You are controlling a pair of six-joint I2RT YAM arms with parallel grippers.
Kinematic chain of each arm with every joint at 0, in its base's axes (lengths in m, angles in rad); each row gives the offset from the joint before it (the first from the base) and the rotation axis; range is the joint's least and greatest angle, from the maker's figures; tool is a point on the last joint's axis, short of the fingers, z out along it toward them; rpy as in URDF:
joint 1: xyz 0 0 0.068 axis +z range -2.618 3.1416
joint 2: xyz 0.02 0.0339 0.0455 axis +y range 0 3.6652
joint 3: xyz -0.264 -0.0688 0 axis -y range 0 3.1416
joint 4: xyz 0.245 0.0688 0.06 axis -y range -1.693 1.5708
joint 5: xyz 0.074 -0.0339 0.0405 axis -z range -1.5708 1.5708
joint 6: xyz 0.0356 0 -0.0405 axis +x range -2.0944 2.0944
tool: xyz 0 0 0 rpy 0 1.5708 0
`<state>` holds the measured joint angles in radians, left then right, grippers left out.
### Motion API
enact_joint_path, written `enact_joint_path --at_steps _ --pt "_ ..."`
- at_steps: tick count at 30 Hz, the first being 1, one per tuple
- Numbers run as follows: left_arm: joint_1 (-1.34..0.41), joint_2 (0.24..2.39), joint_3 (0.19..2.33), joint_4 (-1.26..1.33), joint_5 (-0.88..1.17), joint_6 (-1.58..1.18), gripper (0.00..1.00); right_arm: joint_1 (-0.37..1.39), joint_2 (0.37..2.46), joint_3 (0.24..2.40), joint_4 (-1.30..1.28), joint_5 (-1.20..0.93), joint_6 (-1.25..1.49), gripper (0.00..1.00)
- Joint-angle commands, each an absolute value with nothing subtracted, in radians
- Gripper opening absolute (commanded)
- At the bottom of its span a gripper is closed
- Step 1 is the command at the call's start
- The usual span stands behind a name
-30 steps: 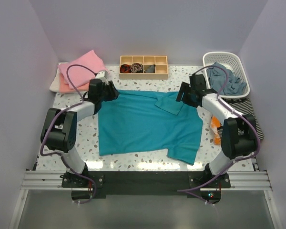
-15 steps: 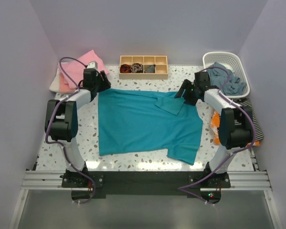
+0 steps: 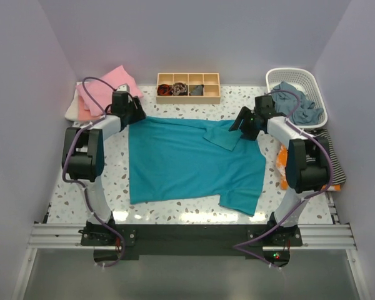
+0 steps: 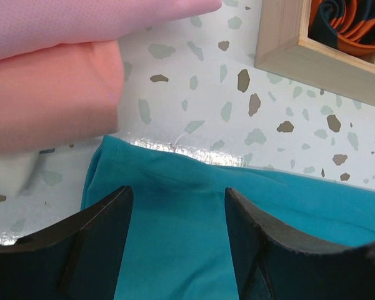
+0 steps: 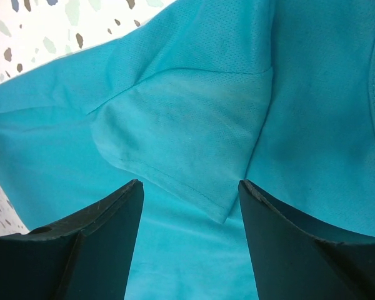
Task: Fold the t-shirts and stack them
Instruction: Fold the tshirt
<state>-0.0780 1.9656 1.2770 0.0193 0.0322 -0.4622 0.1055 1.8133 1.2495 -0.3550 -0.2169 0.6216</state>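
Change: over the last second the left gripper (image 3: 135, 112) has swung off the shirt's body to its far left corner, and the right gripper (image 3: 239, 124) has edged toward the far edge.
Shirt: the teal t-shirt (image 3: 187, 159) lies spread mid-table between the arms, with its right sleeve (image 5: 181, 134) doubled over onto the body.
Left fingers: spread apart and empty, just above the shirt's corner.
Right fingers: spread apart and empty, one on each side of the sleeve's hem.
Risk, left: the peach folded shirt (image 4: 50, 94) and the pink folded shirt (image 4: 81, 19) lie just beside that corner. A sloppy close or drag could catch or shove the stack.
Risk, right: closing here may pinch only the loose sleeve flap, so the shoulder stays behind.
Risk, fold: unequal grips would skew the crease. The near right hem (image 3: 240, 203) already looks rumpled.
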Motion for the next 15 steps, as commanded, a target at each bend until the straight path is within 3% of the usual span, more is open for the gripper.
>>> enact_joint_path --at_steps 1,10,15 --pt "-0.069 1.996 1.339 0.026 0.015 -0.48 0.66 0.104 1.822 1.27 -0.367 -0.216 0.621 0.66" --pt "-0.069 2.045 1.39 0.005 0.003 -0.494 0.66 0.103 1.836 1.253 -0.348 -0.261 0.612 0.65" --pt "-0.069 2.077 1.42 0.002 -0.034 -0.506 0.58 0.103 1.83 1.249 -0.35 -0.259 0.603 0.65"
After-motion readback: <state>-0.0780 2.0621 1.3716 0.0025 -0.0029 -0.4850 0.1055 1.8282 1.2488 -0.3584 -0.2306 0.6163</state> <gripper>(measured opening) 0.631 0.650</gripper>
